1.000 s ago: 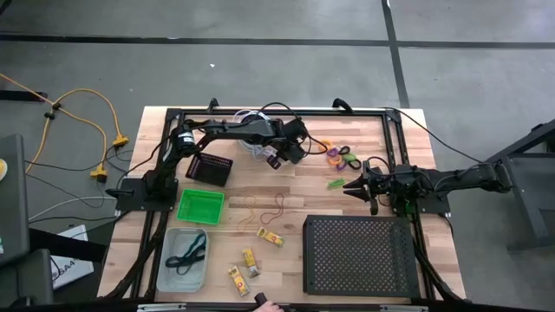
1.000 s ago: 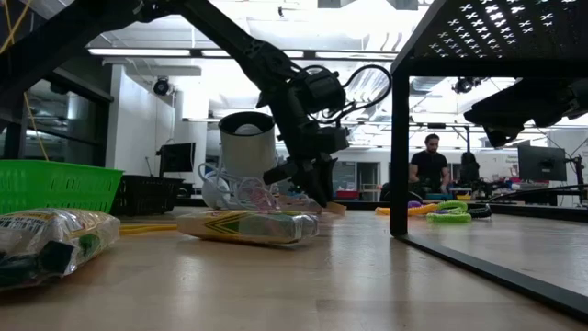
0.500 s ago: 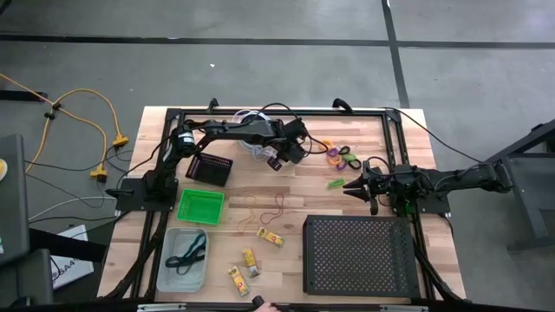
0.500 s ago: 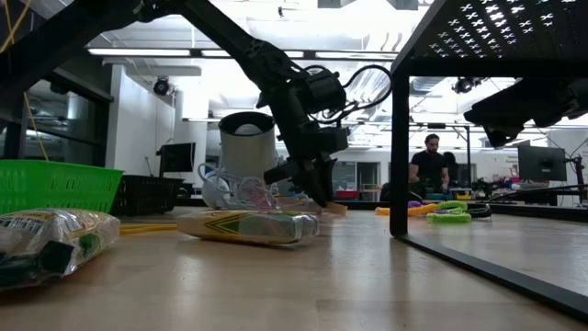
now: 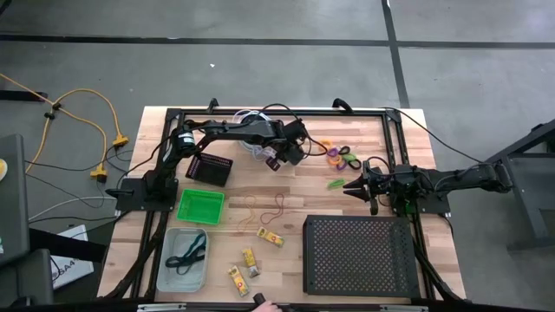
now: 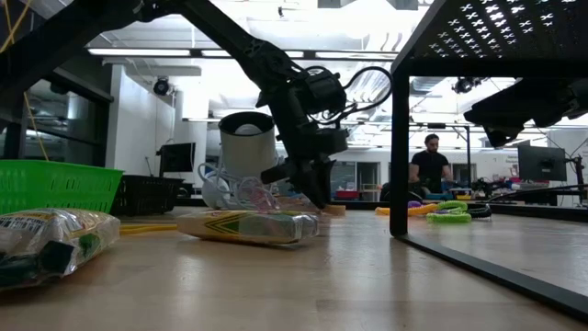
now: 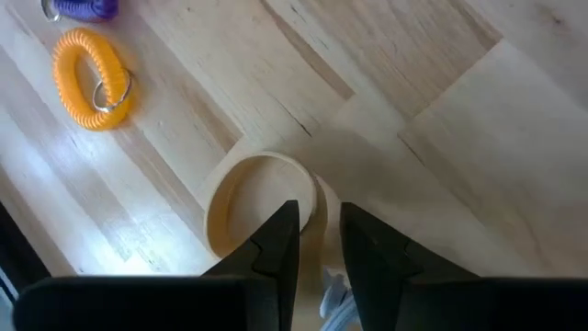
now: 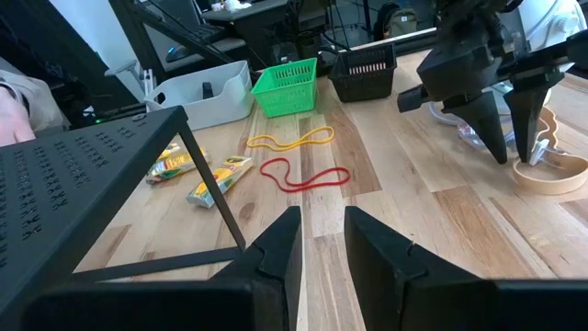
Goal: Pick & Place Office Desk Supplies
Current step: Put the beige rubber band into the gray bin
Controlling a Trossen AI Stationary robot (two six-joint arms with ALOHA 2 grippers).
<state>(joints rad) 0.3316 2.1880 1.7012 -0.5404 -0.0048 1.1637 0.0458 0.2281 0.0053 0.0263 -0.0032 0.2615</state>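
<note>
A beige tape ring (image 7: 248,198) lies flat on the wood at the table's far middle, and my left gripper (image 7: 319,221) is part open around its wall. The right wrist view shows that gripper (image 8: 514,152) coming down on the ring (image 8: 551,176). An orange coil ring (image 7: 92,69) and purple and green rings (image 5: 342,156) lie just to its right. A yellow rubber band (image 8: 289,140), a red one (image 8: 303,175) and yellow packets (image 5: 270,237) lie nearer the front. My right gripper (image 5: 349,185) waits at the right, its fingers a narrow gap apart and holding nothing. My left gripper has the ring's wall (image 7: 317,195) between its two fingers, one finger inside the ring (image 8: 531,138) and one outside (image 8: 491,138). The fingers come steeply from above, slanting toward the table's right. The ring's lower edge rests on the table.
A black perforated tray (image 5: 360,254) stands on legs at the front right. A green basket (image 5: 200,206), a black basket (image 5: 209,168) and a pale bin (image 5: 184,258) with a dark loop sit at the left. A white coiled cord (image 5: 251,143) lies behind my left arm.
</note>
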